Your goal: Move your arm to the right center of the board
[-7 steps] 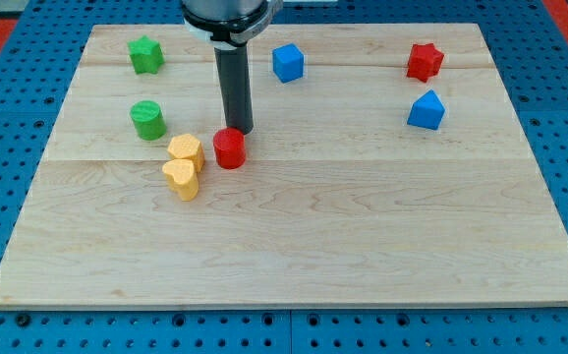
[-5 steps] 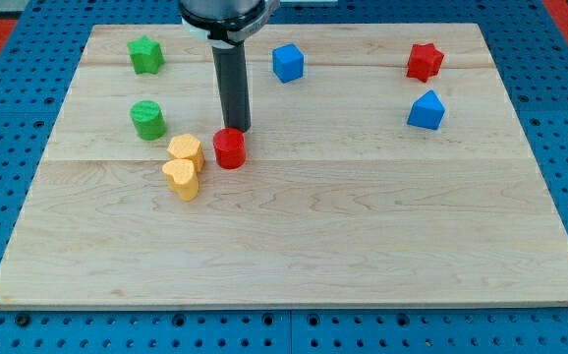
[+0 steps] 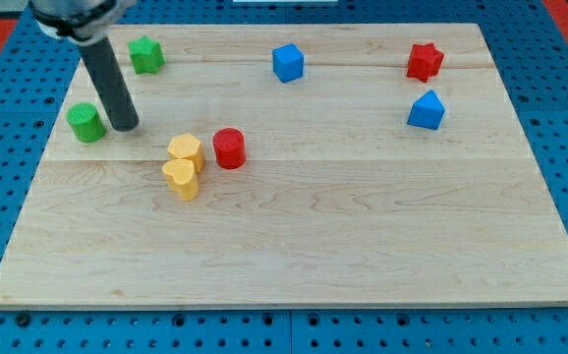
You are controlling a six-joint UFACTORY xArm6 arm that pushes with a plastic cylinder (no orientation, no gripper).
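Camera view: my tip (image 3: 126,127) stands near the view's left edge of the worktop (image 3: 294,246), just to the right of the green cylinder (image 3: 85,123) and apparently touching or almost touching it; I carry no jaws, only a bare dark rod, so nothing is grasped. The destination, the right centre of the board, lies well apart at the view's right, below the blue block (image 3: 426,110) and the red star (image 3: 425,61). In my judgement the step is best done as a level sweep rightward through the open middle band, passing below the red cylinder (image 3: 229,148) and the two yellow blocks (image 3: 183,165), or else above them, and stopping short of the blue block so nothing is disturbed. A green star (image 3: 145,54) sits at the view's top left and a second blue block (image 3: 288,62), cube-like, at top centre; both are off that line. The worktop is pale, smooth planked wood with visible grain; the blocks appear to be matte, hard, chunky pieces that would slide readily. Beneath lies a blue perforated base (image 3: 294,334).
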